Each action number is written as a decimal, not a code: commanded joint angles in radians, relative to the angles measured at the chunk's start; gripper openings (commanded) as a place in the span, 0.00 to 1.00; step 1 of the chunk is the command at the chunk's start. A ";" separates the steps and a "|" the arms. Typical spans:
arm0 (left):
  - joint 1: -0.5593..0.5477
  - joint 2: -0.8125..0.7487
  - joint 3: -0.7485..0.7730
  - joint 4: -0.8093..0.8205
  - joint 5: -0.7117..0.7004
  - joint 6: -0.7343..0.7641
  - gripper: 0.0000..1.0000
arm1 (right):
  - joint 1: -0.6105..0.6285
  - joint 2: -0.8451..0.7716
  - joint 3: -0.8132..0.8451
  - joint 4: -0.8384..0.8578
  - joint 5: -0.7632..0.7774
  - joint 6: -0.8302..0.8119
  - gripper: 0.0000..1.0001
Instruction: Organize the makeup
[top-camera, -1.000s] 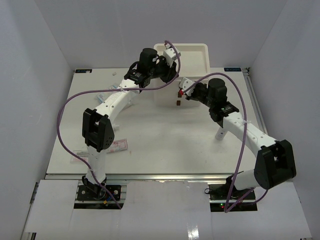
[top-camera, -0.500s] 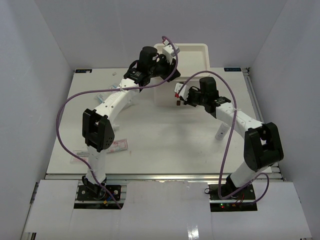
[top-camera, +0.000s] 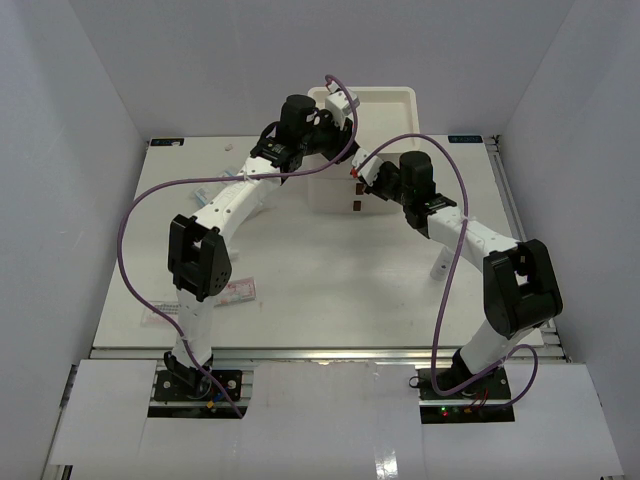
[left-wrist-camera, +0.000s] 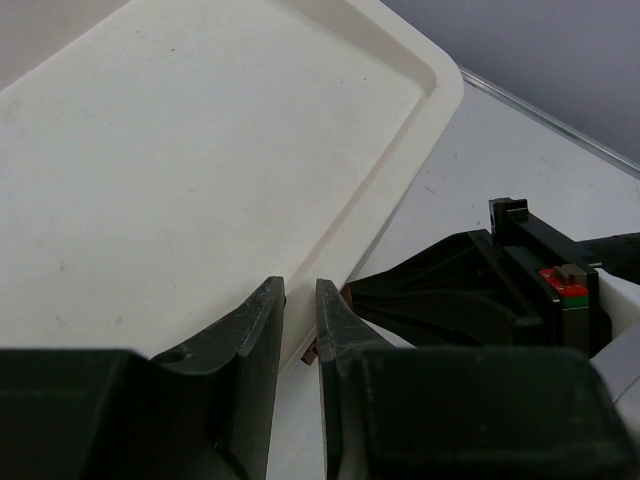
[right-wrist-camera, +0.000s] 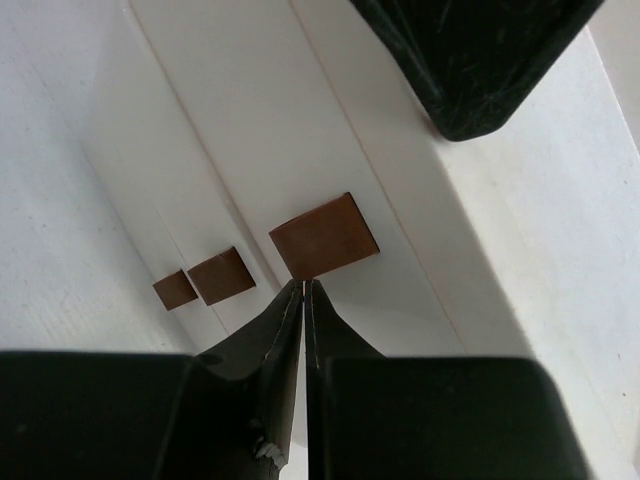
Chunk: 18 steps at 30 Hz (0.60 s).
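Right wrist alone shows the right claw (right-wrist-camera: 303, 288) clenched on nothing, just short of a brown handle (right-wrist-camera: 325, 236) (left claw (left-wrist-camera: 298, 292) slightly parted).

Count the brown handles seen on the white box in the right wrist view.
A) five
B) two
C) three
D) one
C: three brown handles stick out from the front of the white box, the nearest one just beyond the tips of the shut right gripper.
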 joint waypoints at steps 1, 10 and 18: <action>0.008 0.024 -0.039 -0.065 -0.019 0.023 0.32 | -0.009 -0.014 0.003 0.170 0.077 0.046 0.11; 0.008 -0.005 -0.021 -0.043 -0.061 -0.030 0.40 | -0.027 -0.156 0.002 -0.044 -0.136 0.098 0.12; 0.008 -0.165 -0.107 0.151 -0.197 -0.182 0.74 | -0.153 -0.477 -0.062 -0.311 -0.488 0.272 0.18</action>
